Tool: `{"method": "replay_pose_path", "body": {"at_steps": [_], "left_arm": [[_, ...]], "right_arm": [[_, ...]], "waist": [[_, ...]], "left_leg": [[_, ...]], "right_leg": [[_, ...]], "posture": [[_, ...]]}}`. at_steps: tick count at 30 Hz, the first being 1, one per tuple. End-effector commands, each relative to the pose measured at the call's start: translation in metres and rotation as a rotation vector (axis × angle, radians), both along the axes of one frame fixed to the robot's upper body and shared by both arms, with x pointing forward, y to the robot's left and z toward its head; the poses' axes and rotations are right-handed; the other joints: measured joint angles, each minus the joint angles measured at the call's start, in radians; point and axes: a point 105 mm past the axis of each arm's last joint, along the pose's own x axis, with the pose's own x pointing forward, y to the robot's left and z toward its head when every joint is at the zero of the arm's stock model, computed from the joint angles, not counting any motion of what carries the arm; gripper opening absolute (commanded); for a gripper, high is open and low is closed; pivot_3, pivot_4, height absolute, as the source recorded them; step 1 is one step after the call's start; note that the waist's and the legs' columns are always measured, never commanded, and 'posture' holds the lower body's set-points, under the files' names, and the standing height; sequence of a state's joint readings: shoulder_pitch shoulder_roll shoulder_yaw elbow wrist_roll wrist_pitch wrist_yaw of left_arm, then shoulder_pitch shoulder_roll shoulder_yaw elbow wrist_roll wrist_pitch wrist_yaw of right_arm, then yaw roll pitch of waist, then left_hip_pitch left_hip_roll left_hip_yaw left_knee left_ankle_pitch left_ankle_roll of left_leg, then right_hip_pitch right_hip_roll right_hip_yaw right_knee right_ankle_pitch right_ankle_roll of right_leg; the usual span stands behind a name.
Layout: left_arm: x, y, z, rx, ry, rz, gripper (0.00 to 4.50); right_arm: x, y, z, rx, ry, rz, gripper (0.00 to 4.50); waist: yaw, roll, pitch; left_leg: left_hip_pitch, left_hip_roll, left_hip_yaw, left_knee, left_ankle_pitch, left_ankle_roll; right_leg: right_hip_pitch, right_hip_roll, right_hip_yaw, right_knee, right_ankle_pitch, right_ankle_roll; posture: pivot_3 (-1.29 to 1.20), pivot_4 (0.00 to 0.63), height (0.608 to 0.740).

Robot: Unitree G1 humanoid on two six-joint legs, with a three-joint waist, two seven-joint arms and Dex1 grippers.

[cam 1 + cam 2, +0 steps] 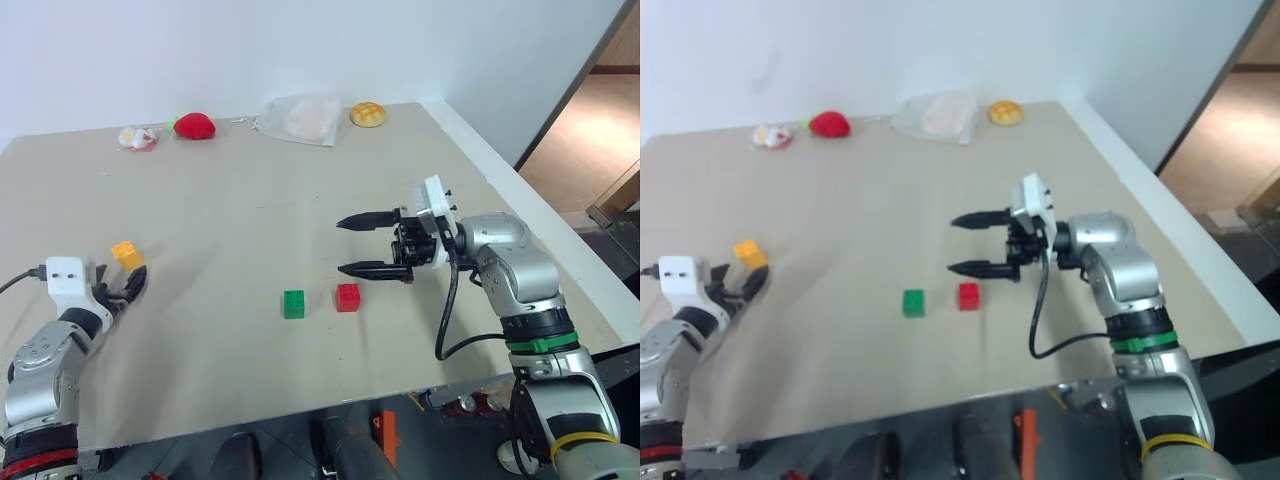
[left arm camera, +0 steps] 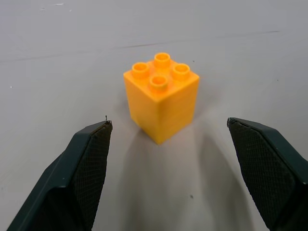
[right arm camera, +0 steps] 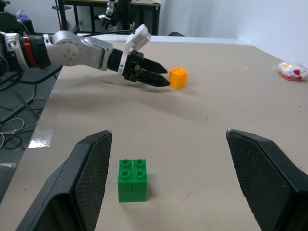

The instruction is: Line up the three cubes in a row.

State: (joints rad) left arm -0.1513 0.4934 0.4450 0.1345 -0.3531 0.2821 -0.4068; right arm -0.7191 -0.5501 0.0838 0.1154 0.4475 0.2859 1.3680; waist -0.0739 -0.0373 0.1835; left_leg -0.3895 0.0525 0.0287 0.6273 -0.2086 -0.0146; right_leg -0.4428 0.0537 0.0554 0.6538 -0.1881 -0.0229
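Ok so from my head cam, the left end effector (image 1: 133,285) sits at the left edge of the frame, low on the bench (image 1: 250,200), with the yellow-orange cube (image 1: 127,255) just past its tips, a bit up and left of them. On the left wrist cam that cube stands upright, studs up, out ahead of the 2 fingers (image 2: 89,163) and roughly centred between them, not touching either. Fingers are spread wide, nothing in them.

The right end effector (image 1: 360,245) is right of centre, pointing toward the left side of the frame, fingers also wide apart and holding nothing. It hovers just above and right of the red cube (image 1: 348,297). The green cube (image 1: 293,304) sits just left of the red one, small gap between them, both in the lower middle of the frame. The right wrist cam has the green one between and ahead of its fingers.

The orange cube is well apart from those 2, way over on the left.
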Motion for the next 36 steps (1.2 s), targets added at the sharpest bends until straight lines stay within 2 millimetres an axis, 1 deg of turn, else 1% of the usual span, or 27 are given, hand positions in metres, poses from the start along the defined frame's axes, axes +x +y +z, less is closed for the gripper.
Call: {"method": "replay_pose_path", "body": {"at_steps": [1,4,7,15,23,26,28,29,30,32,33,35,36], "left_arm": [[0.007,0.0,0.012,0.026,-0.039,0.023,3.96],[0.011,-0.003,0.01,0.02,-0.037,0.029,3.96],[0.014,-0.006,0.009,0.018,-0.036,0.036,3.96],[0.02,-0.008,0.007,0.011,-0.029,0.079,3.96],[0.031,-0.016,0.006,-0.008,-0.013,0.086,3.96],[0.033,-0.023,0.005,-0.01,-0.007,0.071,3.96],[0.033,-0.023,0.005,-0.011,-0.004,0.077,3.96],[0.033,-0.022,0.005,-0.018,-0.008,0.084,3.43],[0.033,-0.021,0.005,-0.022,-0.01,0.088,3.32],[0.033,-0.02,0.006,-0.024,-0.011,0.093,2.5],[0.033,-0.019,0.006,-0.023,-0.01,0.095,2.23],[0.034,-0.017,0.006,-0.021,-0.009,0.098,1.51],[0.034,-0.016,0.007,-0.022,-0.009,0.101,1.29]], "right_arm": [[-0.001,0.013,0.02,0.055,-0.063,0.015,3.93],[0.003,0.021,0.03,0.121,-0.068,0.003,3.93],[0.004,0.026,0.035,0.151,-0.066,0.009,3.93],[0.004,0.035,0.033,0.163,-0.066,0.022,3.93],[0.004,0.035,0.031,0.167,-0.062,0.023,3.93],[0.004,0.034,0.031,0.166,-0.062,0.02,3.93],[0.005,0.034,0.03,0.165,-0.061,0.017,3.93],[0.005,0.033,0.029,0.164,-0.06,0.014,3.93],[0.005,0.033,0.029,0.164,-0.06,0.012,3.93],[0.006,0.032,0.029,0.163,-0.059,0.009,3.93],[0.006,0.032,0.028,0.162,-0.058,0.007,3.93],[0.006,0.031,0.027,0.16,-0.057,0.004,3.93],[0.007,0.031,0.027,0.159,-0.056,0.003,3.93]], "waist": [[0.0,0.0,0.0],[-0.001,0.0,0.0],[0.0,-0.001,0.0],[0.002,-0.001,0.0],[0.002,-0.001,0.0],[0.002,-0.001,0.0],[0.002,-0.001,0.0],[0.002,-0.001,0.0],[0.002,-0.001,0.0],[0.002,-0.001,0.0],[0.002,-0.001,0.0],[0.002,-0.001,0.0],[0.002,-0.001,0.0]], "left_leg": [[0.0,0.0,0.0,0.0,0.0,0.0],[0.0,0.0,0.0,0.0,0.0,0.0],[0.0,0.001,0.0,0.0,0.0,0.0],[-0.001,0.0,0.0,0.0,0.0,0.0],[-0.001,0.0,0.0,0.0,0.0,0.0],[-0.001,0.0,0.0,0.0,0.0,0.0],[-0.001,0.0,0.0,0.0,0.0,0.0],[-0.001,0.0,0.0,0.0,0.0,0.0],[-0.001,0.0,0.0,0.0,0.0,0.0],[-0.001,0.0,0.0,0.0,0.0,0.0],[-0.001,0.0,0.0,0.0,0.0,0.0],[-0.001,0.0,0.0,0.0,0.0,0.0],[-0.001,0.0,0.0,0.0,0.0,0.0]], "right_leg": [[0.0,0.0,0.0,0.0,0.0,0.0],[0.0,0.0,0.0,0.0,0.0,0.0],[0.0,0.0,0.0,0.0,0.0,0.0],[0.0,-0.001,0.0,0.0,0.0,0.0],[0.0,-0.001,0.0,0.0,0.0,0.0],[0.0,-0.001,0.0,0.0,0.0,0.0],[0.0,-0.001,0.0,0.0,0.0,0.0],[0.0,-0.001,0.0,0.0,0.0,0.0],[0.0,-0.001,0.0,0.0,0.0,0.0],[0.0,-0.001,0.0,0.0,0.0,0.0],[0.0,-0.001,0.0,0.0,0.0,0.0],[0.0,-0.001,0.0,0.0,0.0,0.0],[0.0,-0.001,0.0,0.0,0.0,0.0]], "posture": [[0.0,0.15,0.74],[0.0,0.15,0.74],[0.0,0.15,0.74],[0.0,0.15,0.74],[0.0,0.15,0.74],[0.0,0.15,0.74],[0.0,0.15,0.74],[0.0,0.15,0.74],[0.0,0.15,0.74],[0.0,0.15,0.74],[0.0,0.15,0.74],[0.0,0.15,0.74],[0.0,0.15,0.74]]}}
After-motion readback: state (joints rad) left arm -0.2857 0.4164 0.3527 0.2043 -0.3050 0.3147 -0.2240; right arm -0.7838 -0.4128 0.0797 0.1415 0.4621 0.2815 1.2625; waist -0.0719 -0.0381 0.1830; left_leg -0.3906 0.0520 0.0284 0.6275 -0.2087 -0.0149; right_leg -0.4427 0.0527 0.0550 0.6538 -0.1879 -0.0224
